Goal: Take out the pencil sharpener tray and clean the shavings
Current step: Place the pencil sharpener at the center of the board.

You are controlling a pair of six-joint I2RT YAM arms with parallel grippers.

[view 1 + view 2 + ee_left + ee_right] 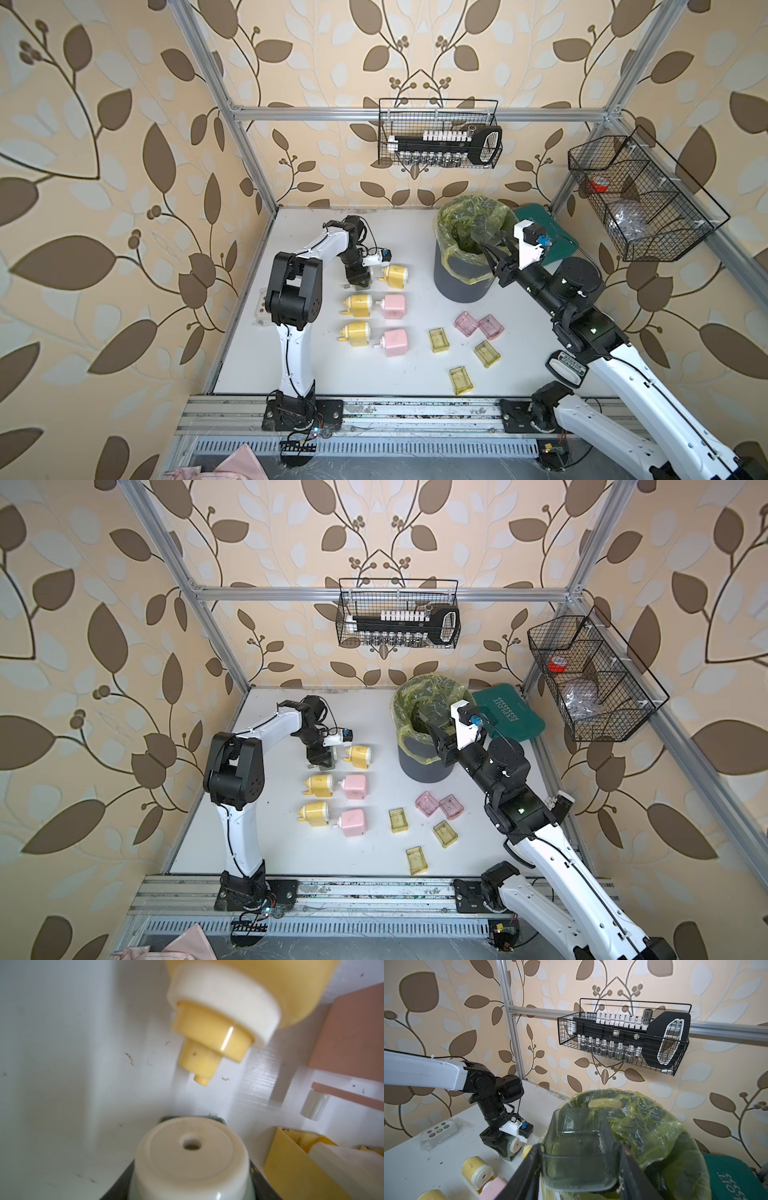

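My right gripper (pixel 579 1169) is shut on a translucent grey-green tray (pixel 579 1147), held tilted over the mouth of the bin (pixel 461 286) with its yellow-green liner (pixel 654 1126). The tray's inside looks bare apart from pale specks along one wall. In both top views the tray (pixel 428 720) hangs over the bin's rim. My left gripper (pixel 359 284) is shut on a grey-green pencil sharpener (pixel 192 1153) with a cream end cap, standing on the white table. A few stray shavings (pixel 129 1058) lie on the table beside it.
Three yellow sharpeners (pixel 358 305) and two pink ones (pixel 394 305) lie in rows near the left arm. Pink trays (pixel 467 323) and yellow trays (pixel 439 340) lie scattered mid-table. A green case (pixel 511 717) sits behind the bin. Wire baskets (pixel 436 137) hang on the frame.
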